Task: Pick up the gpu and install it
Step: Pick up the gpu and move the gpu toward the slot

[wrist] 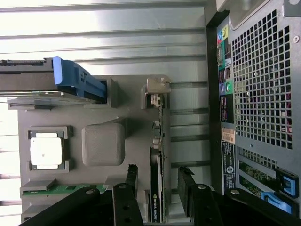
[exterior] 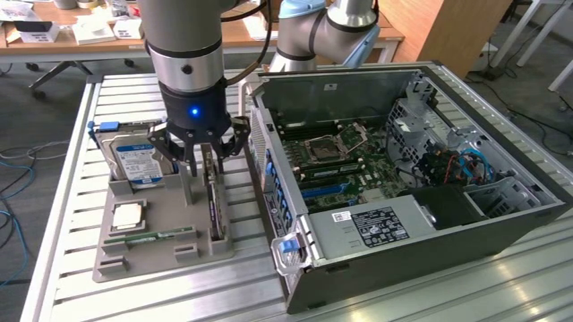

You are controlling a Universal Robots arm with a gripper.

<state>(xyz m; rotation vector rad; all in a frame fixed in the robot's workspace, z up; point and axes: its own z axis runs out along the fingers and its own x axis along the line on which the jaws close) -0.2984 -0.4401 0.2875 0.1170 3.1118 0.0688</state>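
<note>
Directly beneath the gripper [exterior: 204, 153], the gpu [exterior: 213, 201] stands on edge in its slot of the gray fixture tray [exterior: 161, 263]. The jaws are spread wide and hold nothing, with one of the fingers [wrist: 131, 181] on each side of the card, clear of it. The hard drive [exterior: 136, 161], CPU [exterior: 129, 215] and memory stick [exterior: 147, 237] lie to one side of the gripper, and the open computer case [exterior: 501, 221] to the other.

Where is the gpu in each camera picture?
Exterior view: the gpu stands on edge in the grey tray, under the gripper.
Wrist view: the gpu stands inside the open gripper.
Shared landmark: the square processor chip in the tray.
</note>
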